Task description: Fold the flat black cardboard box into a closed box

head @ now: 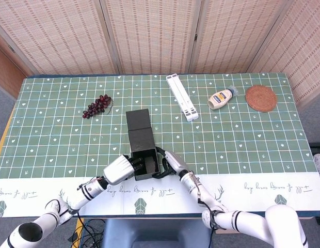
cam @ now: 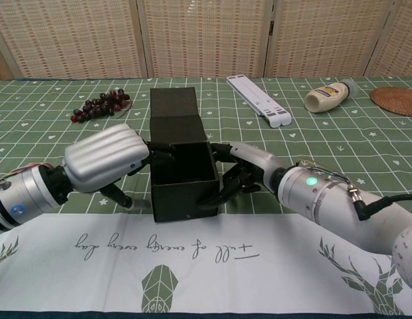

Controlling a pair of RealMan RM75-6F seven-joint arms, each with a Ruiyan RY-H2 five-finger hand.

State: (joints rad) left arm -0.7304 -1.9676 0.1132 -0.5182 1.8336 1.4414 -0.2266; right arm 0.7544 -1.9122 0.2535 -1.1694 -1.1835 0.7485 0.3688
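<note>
I hold the open black cardboard box [cam: 184, 178] between both hands: left hand [cam: 106, 159] and right hand [cam: 249, 167] grip its sides; the unfolded lid stretches away from me.

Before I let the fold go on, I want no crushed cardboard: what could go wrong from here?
1. The box is open on top, with the left hand and right hand pressing its opposite sides; uneven pressure could bow the thin walls or skew it.
2. The lid flap stands open behind, unheld; closing it means freeing a hand, and the walls may spring apart.
3. The box sits near the table's front edge, so a pull toward the robot could slide it off.
</note>
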